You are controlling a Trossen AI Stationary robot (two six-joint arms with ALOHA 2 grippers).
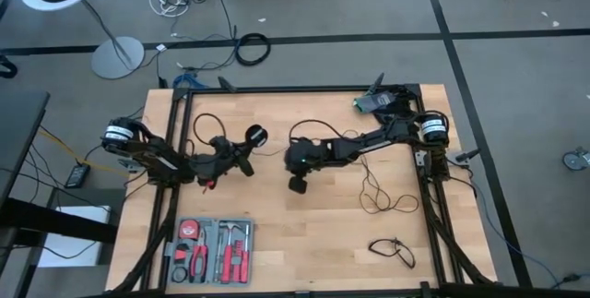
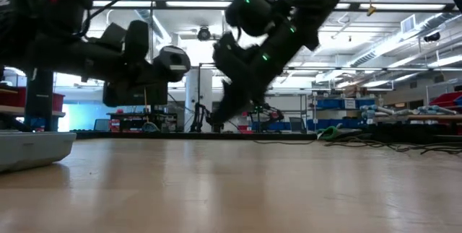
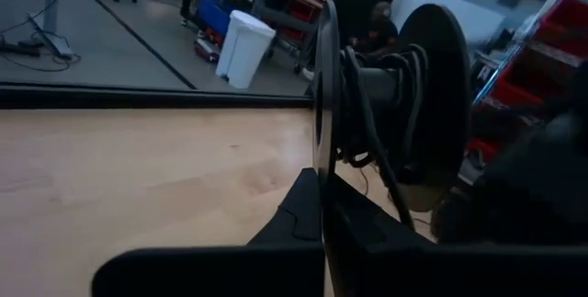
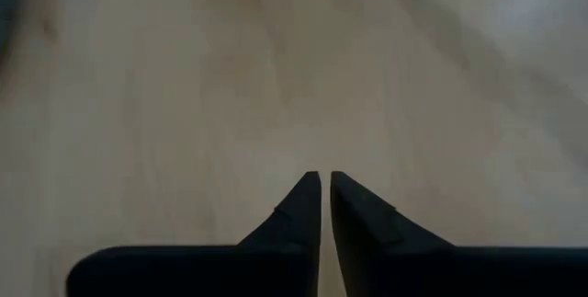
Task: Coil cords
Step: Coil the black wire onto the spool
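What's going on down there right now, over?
Left gripper shut on spool, cord wound round it. Right gripper nearly closed, empty, over bare table. Nothing in the way.

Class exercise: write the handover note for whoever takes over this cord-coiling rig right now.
Left gripper: shut on the flange of the reel, left of centre; a few turns of cord sit on its hub.
Right gripper: barely parted, empty, pointing down at the bare table near centre.
The long cord is mostly slack loops on the right side.
The short cord lies near the right corner, away from both arms.
Done: winding begun.
Left: wind the remaining slack, then the short cord.
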